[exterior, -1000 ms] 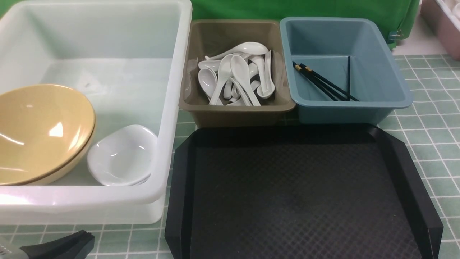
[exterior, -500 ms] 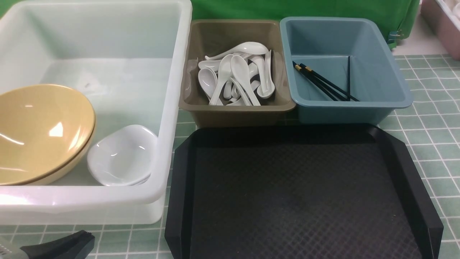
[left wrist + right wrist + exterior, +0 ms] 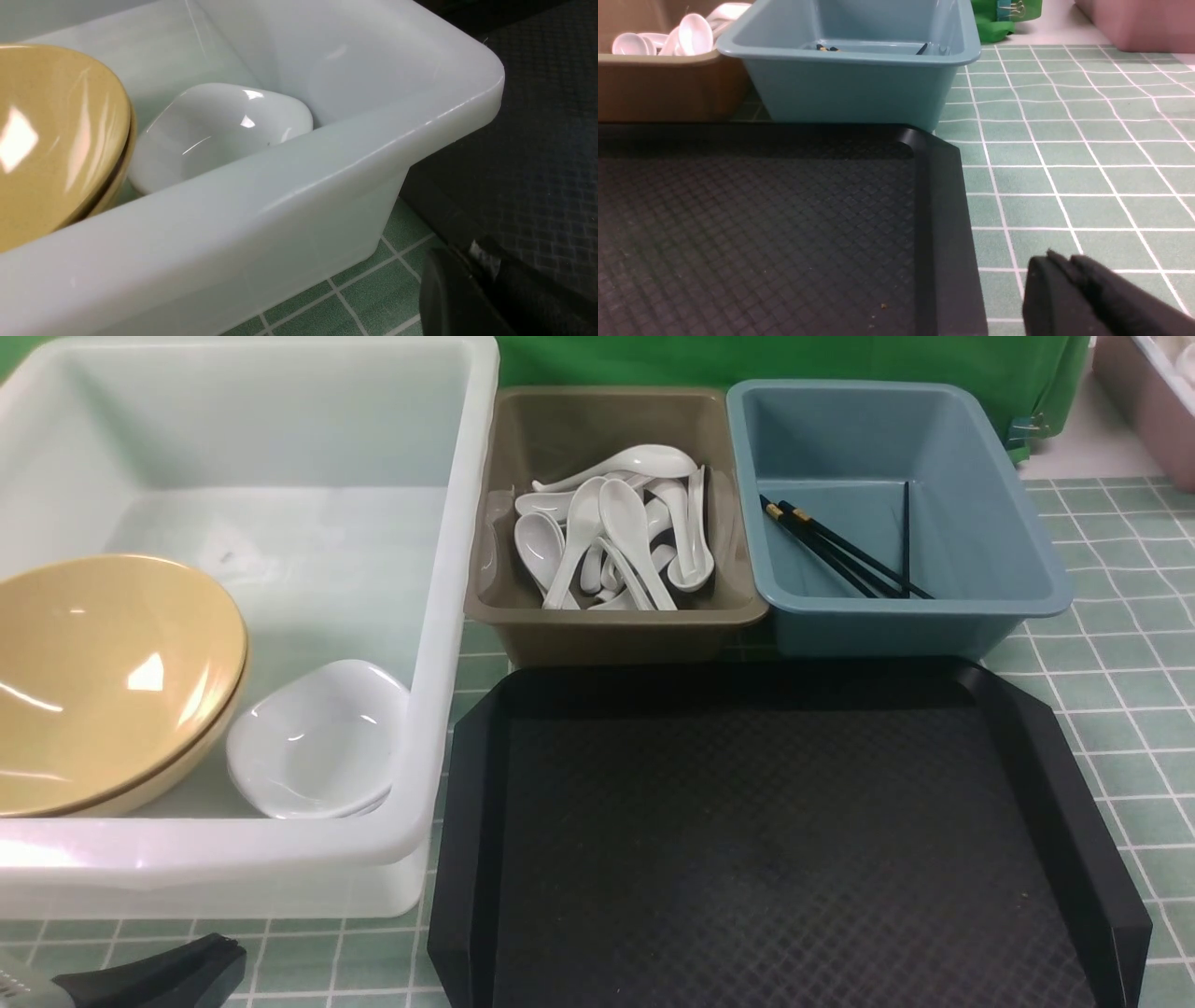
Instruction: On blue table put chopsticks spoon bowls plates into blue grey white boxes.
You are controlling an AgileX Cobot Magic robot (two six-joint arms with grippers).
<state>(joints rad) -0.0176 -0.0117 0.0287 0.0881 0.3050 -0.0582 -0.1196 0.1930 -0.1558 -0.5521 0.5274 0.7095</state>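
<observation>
The white box (image 3: 439,616) holds a yellow bowl (image 3: 103,681) and a small white plate (image 3: 317,737), also seen as bowl (image 3: 51,140) and plate (image 3: 219,126) in the left wrist view. Several white spoons (image 3: 616,537) lie in the grey box (image 3: 616,616). Black chopsticks (image 3: 840,551) lie in the blue box (image 3: 1027,541). My left gripper (image 3: 224,947) is shut and empty, low beside the white box's near corner (image 3: 460,256). Slightly open with nothing between its fingers, my right gripper (image 3: 1059,259) hovers over the tablecloth right of the tray; the front view does not show it.
A black tray (image 3: 775,849) with nothing on it lies in front of the grey and blue boxes; its corner (image 3: 934,154) is near my right gripper. Green checked cloth (image 3: 1120,691) covers the table. A pink bin (image 3: 1153,392) stands at the far right.
</observation>
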